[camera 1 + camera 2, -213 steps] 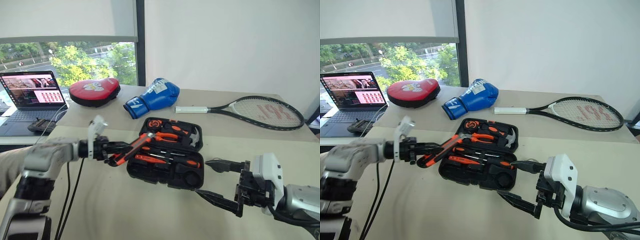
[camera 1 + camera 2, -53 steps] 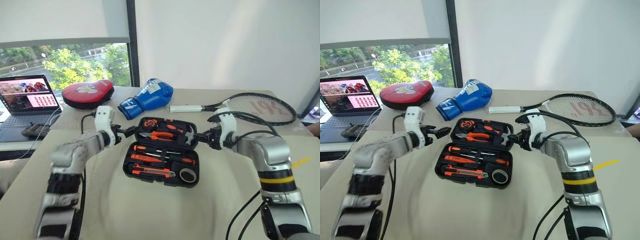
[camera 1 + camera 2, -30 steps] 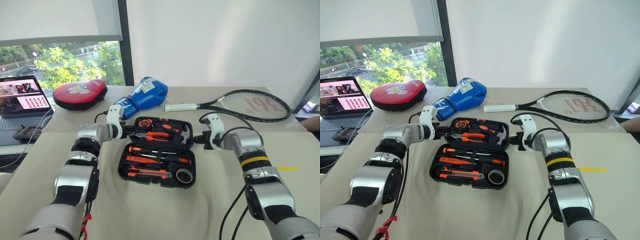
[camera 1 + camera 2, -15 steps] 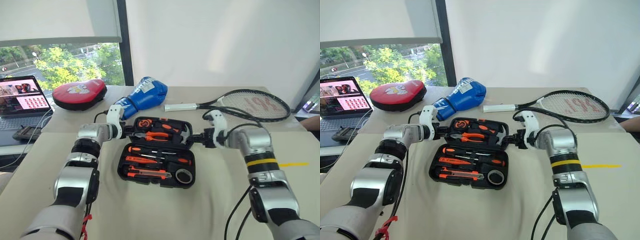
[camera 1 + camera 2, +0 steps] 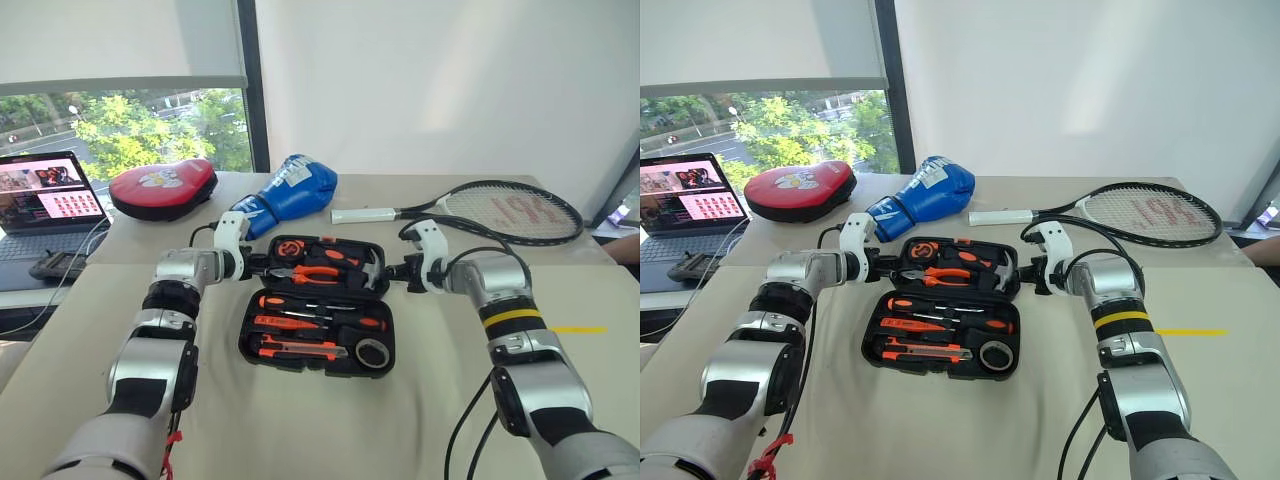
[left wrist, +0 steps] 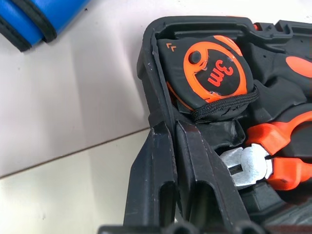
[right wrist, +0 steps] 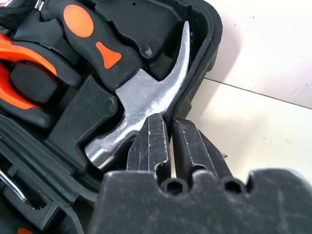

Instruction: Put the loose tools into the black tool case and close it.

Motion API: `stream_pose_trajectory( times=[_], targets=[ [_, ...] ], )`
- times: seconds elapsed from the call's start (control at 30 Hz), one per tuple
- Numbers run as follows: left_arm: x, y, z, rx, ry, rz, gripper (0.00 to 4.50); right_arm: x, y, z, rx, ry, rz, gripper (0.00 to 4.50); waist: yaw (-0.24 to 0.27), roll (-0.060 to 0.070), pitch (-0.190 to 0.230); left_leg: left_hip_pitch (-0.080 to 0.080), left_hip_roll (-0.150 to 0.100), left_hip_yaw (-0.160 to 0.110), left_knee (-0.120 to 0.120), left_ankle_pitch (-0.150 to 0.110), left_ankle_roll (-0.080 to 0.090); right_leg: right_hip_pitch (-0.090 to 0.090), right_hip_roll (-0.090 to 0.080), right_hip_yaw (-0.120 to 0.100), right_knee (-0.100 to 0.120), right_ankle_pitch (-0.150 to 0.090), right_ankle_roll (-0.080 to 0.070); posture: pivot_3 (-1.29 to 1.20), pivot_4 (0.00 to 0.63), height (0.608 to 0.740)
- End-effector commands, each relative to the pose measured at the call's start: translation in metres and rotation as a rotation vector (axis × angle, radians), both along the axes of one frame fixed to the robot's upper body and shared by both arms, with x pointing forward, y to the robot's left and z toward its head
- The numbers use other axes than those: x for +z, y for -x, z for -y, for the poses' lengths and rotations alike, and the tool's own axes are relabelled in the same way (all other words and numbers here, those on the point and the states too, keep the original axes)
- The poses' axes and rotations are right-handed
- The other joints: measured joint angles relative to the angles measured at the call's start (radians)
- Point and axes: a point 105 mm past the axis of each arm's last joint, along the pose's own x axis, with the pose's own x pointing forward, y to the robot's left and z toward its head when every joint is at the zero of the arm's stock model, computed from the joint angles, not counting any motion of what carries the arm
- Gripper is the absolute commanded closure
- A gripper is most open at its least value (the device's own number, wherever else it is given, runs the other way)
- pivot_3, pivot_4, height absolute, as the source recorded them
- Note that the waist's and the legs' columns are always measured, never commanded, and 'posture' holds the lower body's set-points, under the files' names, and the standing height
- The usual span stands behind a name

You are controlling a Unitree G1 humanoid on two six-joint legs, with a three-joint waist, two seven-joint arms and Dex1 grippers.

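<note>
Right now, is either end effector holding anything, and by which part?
Both grip the case lid: left end effector on its left rim, right end effector on its right rim.

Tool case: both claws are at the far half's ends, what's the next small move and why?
Probably swing the far half up and over toward the near half. The tools sit in their slots, the black tool case lies open flat, and the left claw and right claw are each pinched on that half's rim at opposite ends.

"3m" on the orange-and-black tape measure (image 6: 209, 78), in the black tool case (image 6: 146, 63)
</note>
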Motion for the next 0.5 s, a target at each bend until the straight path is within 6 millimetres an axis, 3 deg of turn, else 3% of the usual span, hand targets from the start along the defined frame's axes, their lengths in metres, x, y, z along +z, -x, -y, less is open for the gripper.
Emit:
stream_pose_trajectory(
  times=[0.03, 0.2, 0.3, 0.4, 0.5],
  targets=[
    [-0.007, 0.008, 0.004, -0.042, 0.018, -0.029, 4.5, 0.0, 0.005, 0.0, 0.038, 0.002, 0.003, 4.47, 0.001, 0.0, 0.0, 0.0, 0.0, 0.0, 0.0, 0.0, 0.0, 0.0, 0.0, 0.0, 0.0, 0.0, 0.0, 0.0, 0.15, 0.74],
    [0.021, 0.017, 0.015, -0.142, 0.112, 0.125, 4.5, 0.017, 0.012, -0.013, 0.096, -0.099, 0.12, 4.47, 0.001, 0.0, 0.0, 0.0, 0.0, -0.001, -0.002, 0.0, 0.0, -0.001, 0.0, 0.0, 0.0, 0.0, 0.0, 0.0, 0.15, 0.74],
    [0.039, 0.032, 0.02, -0.207, 0.101, 0.296, 4.5, 0.032, 0.022, -0.017, 0.151, -0.097, 0.289, 4.47, 0.001, 0.0, 0.0, -0.003, 0.0, -0.001, -0.003, 0.0, 0.0, -0.004, 0.0, 0.0, -0.001, 0.0, 0.0, 0.0, 0.15, 0.74],
    [0.064, 0.056, 0.028, -0.282, 0.058, 0.545, 4.5, 0.055, 0.04, -0.021, 0.169, -0.09, 0.534, 4.47, 0.002, 0.0, 0.0, -0.009, 0.0, -0.001, -0.002, 0.0, -0.001, -0.012, 0.0, 0.0, 0.0, 0.0, 0.0, 0.0, 0.15, 0.74],
    [0.066, 0.078, 0.033, -0.345, -0.048, 0.712, 4.5, 0.059, 0.058, -0.024, 0.194, -0.008, 0.679, 4.47, 0.004, 0.0, 0.0, -0.014, -0.001, 0.0, -0.001, 0.0, -0.001, -0.017, 0.0, -0.001, 0.001, 0.0, 0.0, 0.0, 0.15, 0.74]
  ],
)
